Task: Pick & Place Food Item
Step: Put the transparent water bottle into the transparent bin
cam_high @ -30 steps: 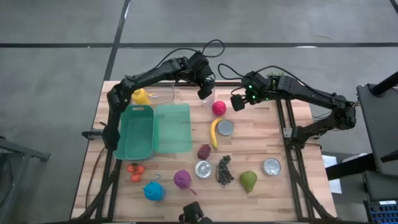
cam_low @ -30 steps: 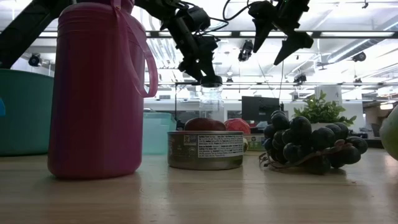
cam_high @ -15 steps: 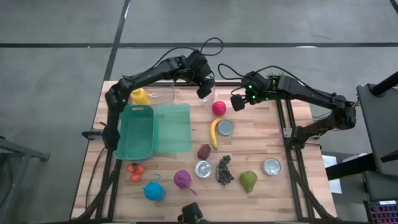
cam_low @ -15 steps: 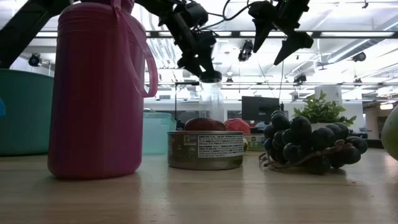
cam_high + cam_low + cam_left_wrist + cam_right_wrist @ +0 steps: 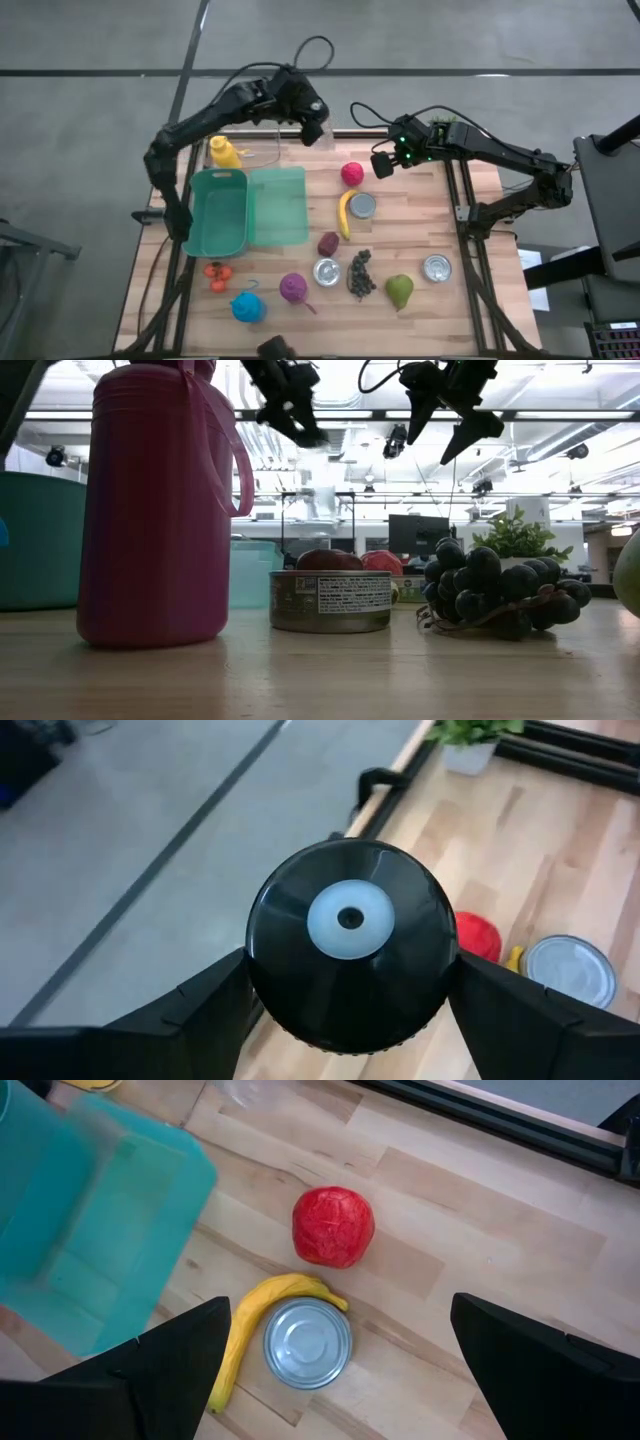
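Above bench's far edge: left gripper (image 5: 312, 130) clamps black-lidded jar (image 5: 350, 955), carrying; next, carry it left. Right gripper (image 5: 383, 165) apart, waiting.

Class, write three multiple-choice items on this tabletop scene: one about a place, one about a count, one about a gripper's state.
1. Where does the yellow banana lie?
A. inside the teal plastic bin
B. beside the silver tin can
C. on the purple grapes

2. How many silver tin cans stand on the wooden table?
A. one
B. three
C. five

3. What is the left gripper doing?
A. closed on a black-lidded jar
B. hanging empty
C. pressing the red apple

Answers: 1 B, the banana curves along that can's side; 2 B, the high view shows three; 3 A, the fingers flank the jar's lid.
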Tool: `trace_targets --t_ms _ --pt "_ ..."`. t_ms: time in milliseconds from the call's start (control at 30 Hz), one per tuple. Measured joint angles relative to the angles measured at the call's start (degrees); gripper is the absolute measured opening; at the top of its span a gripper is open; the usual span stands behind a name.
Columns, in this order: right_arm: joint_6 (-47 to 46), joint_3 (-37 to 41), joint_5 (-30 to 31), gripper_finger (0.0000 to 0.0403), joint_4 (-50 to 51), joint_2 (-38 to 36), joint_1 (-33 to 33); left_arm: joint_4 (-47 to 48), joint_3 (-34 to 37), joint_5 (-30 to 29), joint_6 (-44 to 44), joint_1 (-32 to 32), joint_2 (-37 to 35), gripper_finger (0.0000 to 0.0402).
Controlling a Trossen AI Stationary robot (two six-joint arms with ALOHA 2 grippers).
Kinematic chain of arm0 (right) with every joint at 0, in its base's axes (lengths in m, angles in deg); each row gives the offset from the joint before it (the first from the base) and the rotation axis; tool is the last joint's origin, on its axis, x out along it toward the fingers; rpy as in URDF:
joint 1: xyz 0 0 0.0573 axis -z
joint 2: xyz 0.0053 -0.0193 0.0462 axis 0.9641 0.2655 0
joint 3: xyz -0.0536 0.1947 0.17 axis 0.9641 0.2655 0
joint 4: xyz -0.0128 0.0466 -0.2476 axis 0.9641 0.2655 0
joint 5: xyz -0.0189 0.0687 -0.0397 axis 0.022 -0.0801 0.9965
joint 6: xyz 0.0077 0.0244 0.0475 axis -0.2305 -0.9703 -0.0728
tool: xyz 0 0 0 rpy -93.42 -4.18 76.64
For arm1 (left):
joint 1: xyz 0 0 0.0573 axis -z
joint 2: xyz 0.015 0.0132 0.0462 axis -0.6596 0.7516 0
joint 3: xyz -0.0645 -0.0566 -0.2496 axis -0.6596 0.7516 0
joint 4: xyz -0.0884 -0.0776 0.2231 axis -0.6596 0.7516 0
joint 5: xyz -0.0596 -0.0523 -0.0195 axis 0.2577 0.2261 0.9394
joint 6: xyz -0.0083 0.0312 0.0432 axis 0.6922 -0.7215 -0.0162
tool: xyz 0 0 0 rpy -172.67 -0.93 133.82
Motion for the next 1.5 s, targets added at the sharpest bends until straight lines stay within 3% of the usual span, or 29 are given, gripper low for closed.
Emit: trace_targets --t_ms 367,633,1000,1500 --pt "-0.01 0.0 0.0 0.0378 0.0 0.0 -0.02 14.65 0.0 -11.49 12.2 0.67 -9.86 0.0299" --pt "0.01 0.0 -0.02 0.0378 0.0 0.0 0.0 22.72 0.04 -17.48 18.73 0.61 -11.51 0.0299" --pt "-0.01 0.0 -0.02 0.0378 0.0 0.0 0.0 23.6 5.22 -17.32 22.98 -0.69 -11.55 0.0299" --pt "-0.01 0.0 0.0 0.0378 0.0 0.0 0.0 10.48 17.18 -10.94 19.87 -9.7 -14.17 0.0299"
